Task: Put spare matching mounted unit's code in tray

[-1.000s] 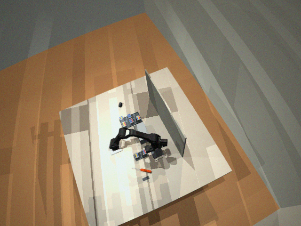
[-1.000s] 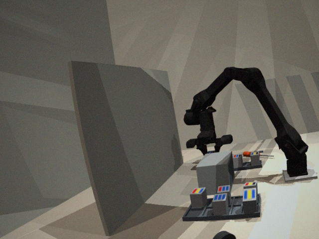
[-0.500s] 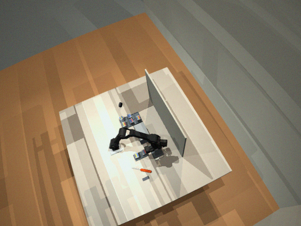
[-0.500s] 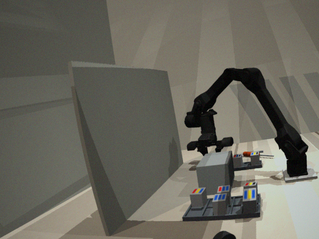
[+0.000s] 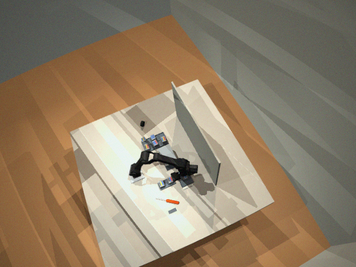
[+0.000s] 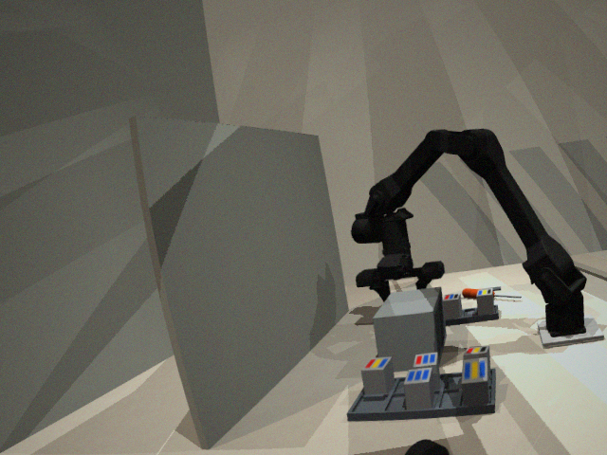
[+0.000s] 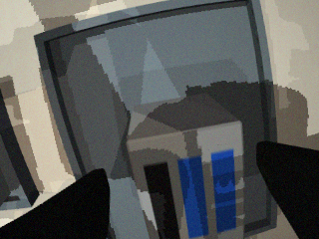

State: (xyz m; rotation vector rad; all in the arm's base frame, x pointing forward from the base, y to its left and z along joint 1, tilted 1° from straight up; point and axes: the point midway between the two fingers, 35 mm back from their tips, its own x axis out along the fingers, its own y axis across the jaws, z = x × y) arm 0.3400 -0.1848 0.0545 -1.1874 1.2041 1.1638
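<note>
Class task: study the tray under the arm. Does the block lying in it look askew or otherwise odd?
No. The small grey block with one black and two blue stripes sits about in the middle of the dark-rimmed grey tray, lined up with its sides. The black tool hangs open above it.

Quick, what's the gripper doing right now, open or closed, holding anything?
Gripper: open, holding nothing. Its fingers stand apart on either side of the spare with the black and blue stripes, which sits in the tray.
</note>
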